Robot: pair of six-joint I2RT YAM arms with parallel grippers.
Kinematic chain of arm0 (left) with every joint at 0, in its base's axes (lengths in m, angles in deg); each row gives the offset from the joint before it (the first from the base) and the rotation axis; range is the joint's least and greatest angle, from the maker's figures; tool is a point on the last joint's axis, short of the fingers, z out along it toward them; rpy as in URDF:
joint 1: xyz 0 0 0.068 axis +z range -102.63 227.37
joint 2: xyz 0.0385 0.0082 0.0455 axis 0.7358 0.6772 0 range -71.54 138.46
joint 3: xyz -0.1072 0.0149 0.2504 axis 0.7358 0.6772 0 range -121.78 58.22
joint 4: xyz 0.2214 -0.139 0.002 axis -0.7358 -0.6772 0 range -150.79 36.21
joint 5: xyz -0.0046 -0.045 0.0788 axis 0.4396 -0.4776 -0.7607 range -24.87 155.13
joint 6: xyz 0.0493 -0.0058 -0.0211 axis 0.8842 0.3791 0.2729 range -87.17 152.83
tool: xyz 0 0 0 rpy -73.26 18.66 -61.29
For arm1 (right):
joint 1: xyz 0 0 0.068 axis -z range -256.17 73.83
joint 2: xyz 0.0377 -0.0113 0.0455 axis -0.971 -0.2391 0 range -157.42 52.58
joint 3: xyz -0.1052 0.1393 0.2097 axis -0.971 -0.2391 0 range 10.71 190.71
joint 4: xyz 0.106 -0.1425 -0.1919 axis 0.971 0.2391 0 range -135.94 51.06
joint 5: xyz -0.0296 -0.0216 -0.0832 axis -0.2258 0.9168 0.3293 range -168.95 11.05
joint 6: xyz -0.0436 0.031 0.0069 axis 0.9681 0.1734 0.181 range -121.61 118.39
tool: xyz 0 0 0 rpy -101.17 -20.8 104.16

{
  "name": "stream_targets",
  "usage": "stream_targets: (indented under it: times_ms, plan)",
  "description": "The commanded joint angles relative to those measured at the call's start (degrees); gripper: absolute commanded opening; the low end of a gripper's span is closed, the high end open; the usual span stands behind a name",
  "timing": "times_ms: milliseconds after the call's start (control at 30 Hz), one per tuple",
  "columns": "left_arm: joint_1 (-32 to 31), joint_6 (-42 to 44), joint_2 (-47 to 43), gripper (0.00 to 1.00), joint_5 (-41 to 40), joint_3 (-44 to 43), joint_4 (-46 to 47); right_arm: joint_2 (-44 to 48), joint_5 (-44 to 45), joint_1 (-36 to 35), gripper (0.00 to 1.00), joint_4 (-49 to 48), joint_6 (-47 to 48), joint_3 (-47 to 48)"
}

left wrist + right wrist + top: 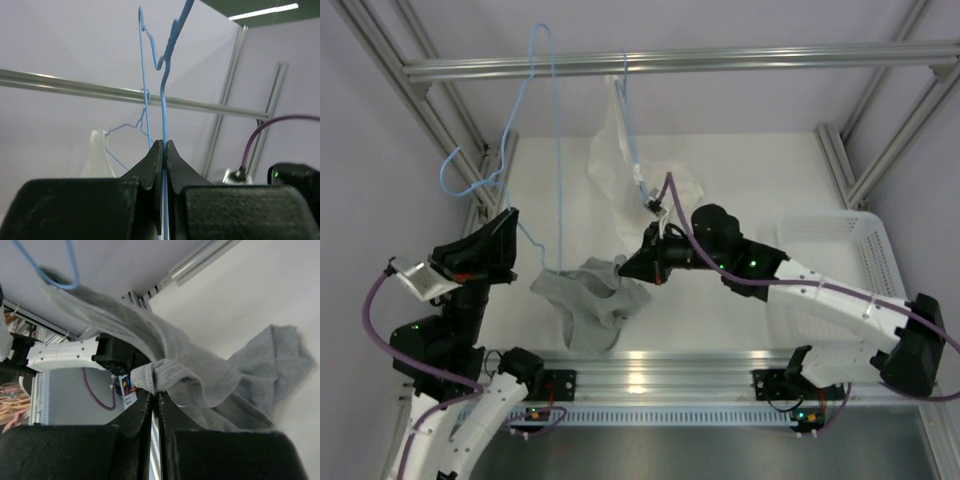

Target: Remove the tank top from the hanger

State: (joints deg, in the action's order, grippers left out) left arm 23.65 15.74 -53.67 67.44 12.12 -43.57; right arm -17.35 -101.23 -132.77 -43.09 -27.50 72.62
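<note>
While the hanger (164,100) is pinched by the left gripper (163,144), the tank top (215,375), pinched by the right gripper (154,394), should be drawn off rightward.

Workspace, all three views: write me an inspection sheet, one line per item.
Surface: white table, grey cloth resting on it.
Job's things: small grey tank top of thin cloth, partly lying on the table, one strap looped on the thin light-blue wire hanger.
Clutter: larger white garment on a second blue wire hanger; white plastic basket at the right.
Grippers: left gripper shut on the hanger's wire; right gripper shut on a fold of the tank top.
Cables: purple cables run along both arms.
Surroundings: aluminium frame rail overhead; pale walls.
</note>
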Motion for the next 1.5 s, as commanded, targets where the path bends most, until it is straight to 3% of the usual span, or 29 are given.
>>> stream_targets:
  times_ms: [0,300,333,533,567,733,800,833,1033,1100,1233,1333,1433,1467]
  plan:
    - [-0.18,0.30,-1.08,0.00,-5.12,3.38,13.32,-7.57,-0.74,-5.42,0.00,-7.07,-2.76,-0.05]
    - [-0.18,0.20,-0.12,0.00,-6.34,5.33,16.86,-19.54,20.95,-11.52,0.00,-6.01,-0.12,2.09]
    - [-0.18,0.73,-0.11,0.00,-6.78,4.28,13.63,-18.85,26.19,-11.34,0.00,-6.19,-0.47,0.94]
    - [-0.18,3.19,-3.18,0.00,-14.85,-2.05,-1.14,-4.46,38.00,-5.90,0.00,-4.36,1.36,-8.73]
    - [-0.18,2.32,-3.80,0.00,-15.92,-2.75,-7.17,-2.95,39.49,-5.11,0.00,-3.56,1.89,-9.87]
    - [-0.18,0.30,-8.90,0.00,-16.54,-3.02,-19.26,5.57,40.39,2.72,0.00,0.22,1.71,-19.36]
    - [-0.18,0.29,-8.03,0.00,-16.72,-4.33,-22.94,6.82,36.55,2.20,0.16,-0.65,2.33,-21.39]
    - [-0.18,0.21,-7.50,0.00,-16.63,-5.04,-24.01,7.17,35.74,1.93,0.31,-0.83,2.68,-22.00]
    - [-0.18,-0.85,0.67,0.00,-17.86,-10.92,-31.21,7.97,36.34,1.75,0.48,-0.83,1.89,-24.73]
    - [-0.18,-0.06,4.87,0.00,-19.08,-12.59,-32.18,7.71,36.26,1.84,0.47,-0.92,2.42,-24.64]
    - [-0.18,0.64,11.65,0.00,-19.27,-18.57,-35.26,8.31,36.34,1.93,0.64,-0.83,2.42,-24.56]
    - [-0.18,0.91,17.80,0.00,-20.75,-25.24,-40.00,9.11,36.61,2.02,0.71,-0.57,2.51,-24.99]
    - [-0.09,2.40,24.83,0.00,-20.85,-31.75,-45.11,10.77,37.40,2.19,0.92,0.92,2.86,-25.00]
    - [-0.18,2.84,27.02,0.00,-20.76,-32.55,-44.85,11.39,37.49,2.28,0.93,1.19,2.95,-25.00]
